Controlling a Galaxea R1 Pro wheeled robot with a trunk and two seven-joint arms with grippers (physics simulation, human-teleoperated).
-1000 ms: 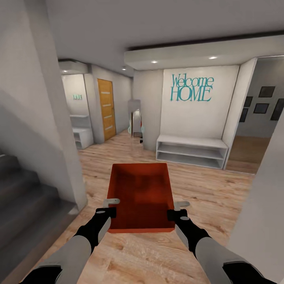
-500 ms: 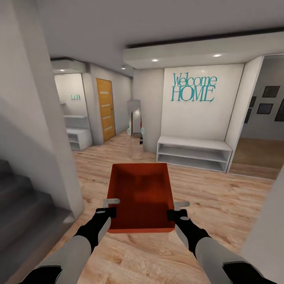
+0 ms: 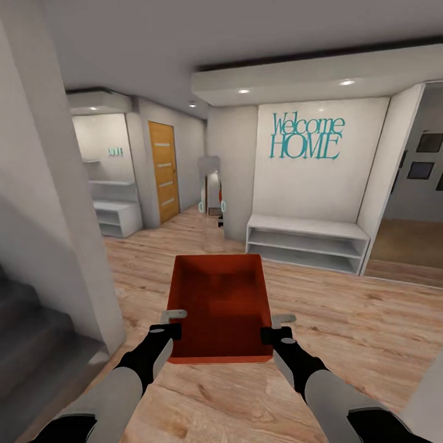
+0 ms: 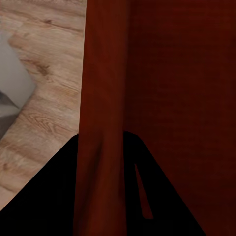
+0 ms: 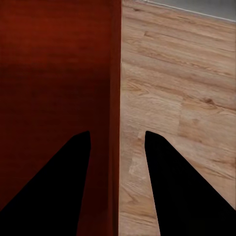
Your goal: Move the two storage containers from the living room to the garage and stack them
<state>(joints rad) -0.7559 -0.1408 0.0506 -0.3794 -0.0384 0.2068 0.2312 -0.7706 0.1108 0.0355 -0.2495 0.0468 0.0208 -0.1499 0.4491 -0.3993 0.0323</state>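
I hold one orange-red storage container level in front of me over the light wood-plank floor. My left gripper is shut on its left wall near the near corner, and my right gripper is open around its right wall. In the left wrist view the dark fingers straddle the thin red wall. The right wrist view shows the fingers either side of the other wall. The bin is empty inside. The second container and the garage are out of view.
A white wall corner and dark stairs stand close on my left. Ahead are a white shelf bench under teal lettering, a tall mirror, an orange door and a white cabinet. An opening lies to the right.
The whole view has shifted as I roll forward: the left wall and stairs slid left, the near right wall slid almost out. Container and both grippers keep the same position.
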